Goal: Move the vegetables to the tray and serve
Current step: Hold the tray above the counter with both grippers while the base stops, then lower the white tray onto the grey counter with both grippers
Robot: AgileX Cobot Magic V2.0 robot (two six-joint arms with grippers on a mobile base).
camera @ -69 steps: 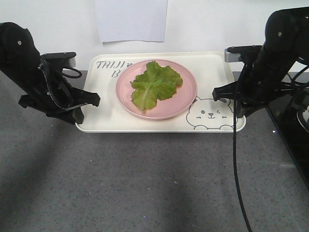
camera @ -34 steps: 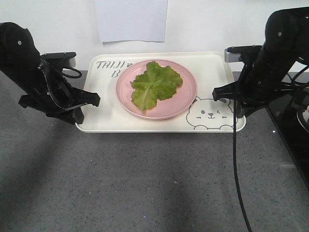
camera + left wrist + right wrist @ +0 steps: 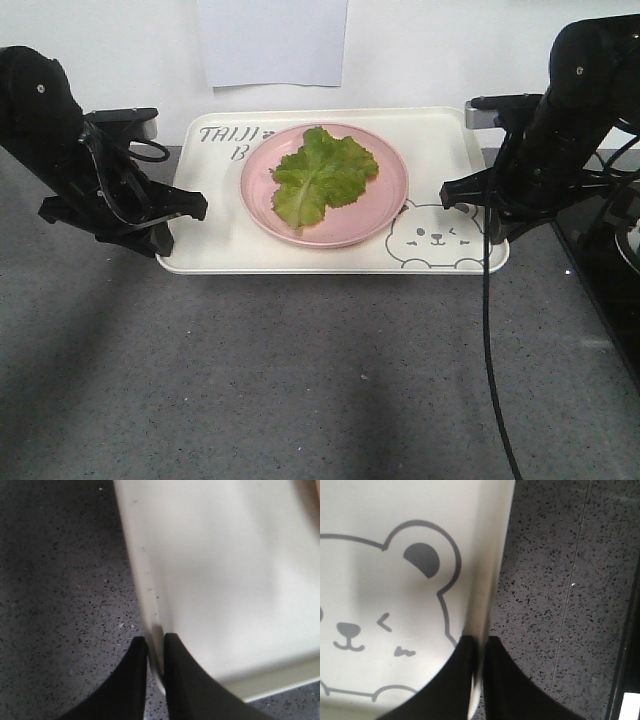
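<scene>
Desk [image 3: 300,380]: dark speckled grey, beneath the raised tray.
Tray [image 3: 215,245]: cream, rimmed, held level above the desk; likely pinched at both short ends so it stays level for serving.
Pink plate [image 3: 385,205]: sits on the tray, centre-left of the bear face.
Lettuce leaf [image 3: 322,175]: lies on the pink plate, so already aboard the tray.
Left gripper [image 3: 155,652]: clenched on the tray's rim, one finger inside, one outside.
Right gripper [image 3: 479,652]: likewise clamped over the opposite rim beside the bear's ear.
Lettering [image 3: 228,140]: "TAIJI" and "B" readable; remainder hidden by the plate.
</scene>
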